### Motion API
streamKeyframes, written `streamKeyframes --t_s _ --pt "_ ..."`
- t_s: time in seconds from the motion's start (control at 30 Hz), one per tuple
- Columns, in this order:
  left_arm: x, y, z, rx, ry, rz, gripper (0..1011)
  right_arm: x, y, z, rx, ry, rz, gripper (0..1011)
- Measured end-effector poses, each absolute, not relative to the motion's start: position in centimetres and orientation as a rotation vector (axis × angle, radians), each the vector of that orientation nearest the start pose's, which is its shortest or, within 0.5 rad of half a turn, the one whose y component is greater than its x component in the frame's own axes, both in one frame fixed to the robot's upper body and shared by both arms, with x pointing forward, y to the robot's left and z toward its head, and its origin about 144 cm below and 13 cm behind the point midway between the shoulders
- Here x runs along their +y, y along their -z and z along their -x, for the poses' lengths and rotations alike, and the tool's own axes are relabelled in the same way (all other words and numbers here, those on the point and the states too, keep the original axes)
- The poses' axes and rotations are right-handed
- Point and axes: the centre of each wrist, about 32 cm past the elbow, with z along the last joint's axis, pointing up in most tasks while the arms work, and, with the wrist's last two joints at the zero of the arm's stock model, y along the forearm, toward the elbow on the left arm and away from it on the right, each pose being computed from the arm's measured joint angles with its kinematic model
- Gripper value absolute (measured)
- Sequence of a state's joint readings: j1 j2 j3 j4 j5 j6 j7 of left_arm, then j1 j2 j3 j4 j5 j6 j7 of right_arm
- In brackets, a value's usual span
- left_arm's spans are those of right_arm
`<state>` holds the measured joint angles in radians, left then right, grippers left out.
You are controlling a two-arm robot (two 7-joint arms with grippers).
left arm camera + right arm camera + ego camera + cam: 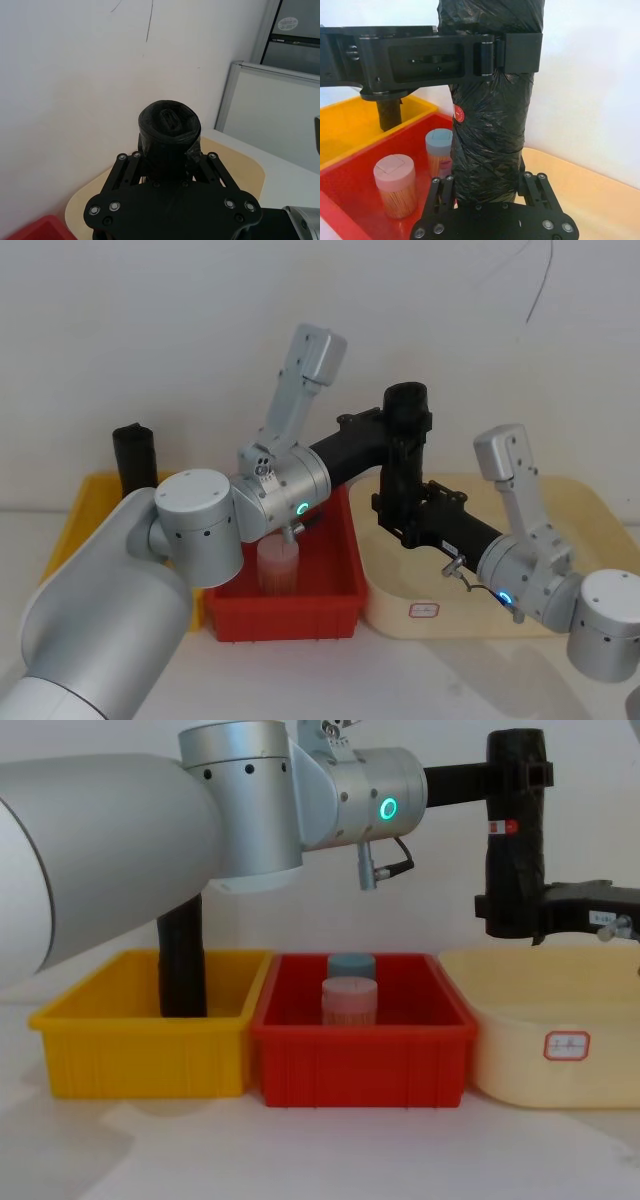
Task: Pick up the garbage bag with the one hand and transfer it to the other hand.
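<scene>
Clamping the upright black rolled-plastic garbage bag (515, 850): jaws of your left gripper (515, 775) above, right gripper (510, 915) below.

Can't see top end of bag (490, 125) in right wrist view, cut at top edge; lose its bottom end behind right gripper (487, 179). Can't read red bag label (459, 114), curved away. Can't read tray label (567, 1044), too small. See only part of roll (182, 965): top behind left arm (150, 830), base behind yellow bin (150, 1050) wall. Barely see blue jar (351, 965) behind pink jar (350, 1002).
</scene>
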<state>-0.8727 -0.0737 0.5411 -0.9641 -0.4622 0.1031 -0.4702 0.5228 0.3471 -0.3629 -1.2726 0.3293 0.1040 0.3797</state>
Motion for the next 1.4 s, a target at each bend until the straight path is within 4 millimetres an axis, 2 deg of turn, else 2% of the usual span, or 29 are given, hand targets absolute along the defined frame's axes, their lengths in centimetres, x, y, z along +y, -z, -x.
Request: streamKeyframes --t_s 0.33,0.9,0.97,1.0,1.4 --pt "5.5 -131.5 -63.6 0.001 -0.591 0.133 396 -25.8 -123.4 -58.7 -0.098 0.987 0.109 577" --pt "5.6 -131.5 -63.6 0.001 -0.591 0.136 917 -26.7 -123.6 -58.3 -0.064 1.008 0.083 577" --pt "5.8 -131.5 -63.6 0.004 -0.592 0.138 941 -26.8 -123.6 -58.2 -0.06 1.011 0.084 577" --pt "6.0 -131.5 -63.5 0.008 -0.593 0.141 992 -26.9 -123.7 -58.2 -0.057 1.014 0.085 577" --pt "8.5 -131.5 -62.8 0.057 -0.582 0.17 1000 -28.4 -124.2 -58.2 -0.019 1.083 0.107 577"
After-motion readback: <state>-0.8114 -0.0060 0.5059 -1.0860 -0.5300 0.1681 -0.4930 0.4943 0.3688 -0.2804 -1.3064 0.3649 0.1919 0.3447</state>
